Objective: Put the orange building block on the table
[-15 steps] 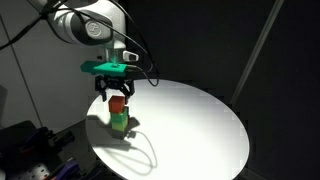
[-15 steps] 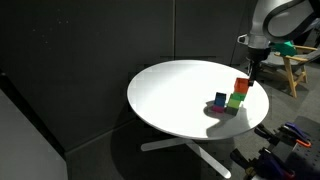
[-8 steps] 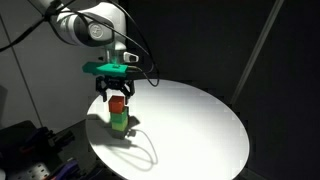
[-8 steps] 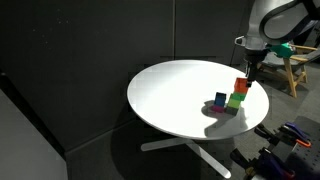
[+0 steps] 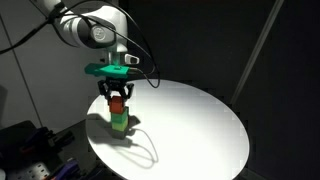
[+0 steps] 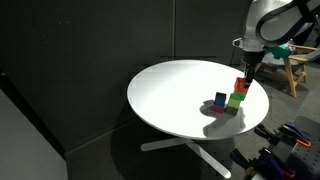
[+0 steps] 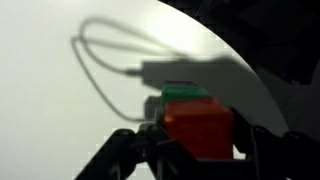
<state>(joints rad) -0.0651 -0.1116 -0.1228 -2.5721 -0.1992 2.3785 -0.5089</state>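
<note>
The orange building block (image 5: 118, 103) (image 6: 241, 87) sits on top of a stack of green blocks (image 5: 119, 123) (image 6: 235, 100) near the rim of the round white table (image 5: 195, 130) (image 6: 170, 95). My gripper (image 5: 118, 99) (image 6: 242, 84) points straight down over the stack, its fingers on both sides of the orange block. In the wrist view the orange block (image 7: 198, 130) fills the space between the dark fingers (image 7: 130, 150), with a green block (image 7: 185, 96) showing behind it. The gripper (image 7: 195, 152) is closing on the orange block, which still rests on the stack.
A blue block (image 6: 220, 100) sits on a pink block beside the stack. The stack stands close to the table's edge. A wooden chair (image 6: 297, 66) is beyond the table, and dark curtains surround the scene.
The fingers have drawn in from wide open toward the sides of the orange block. The arm has come down slightly and the stack has stayed in place.
</note>
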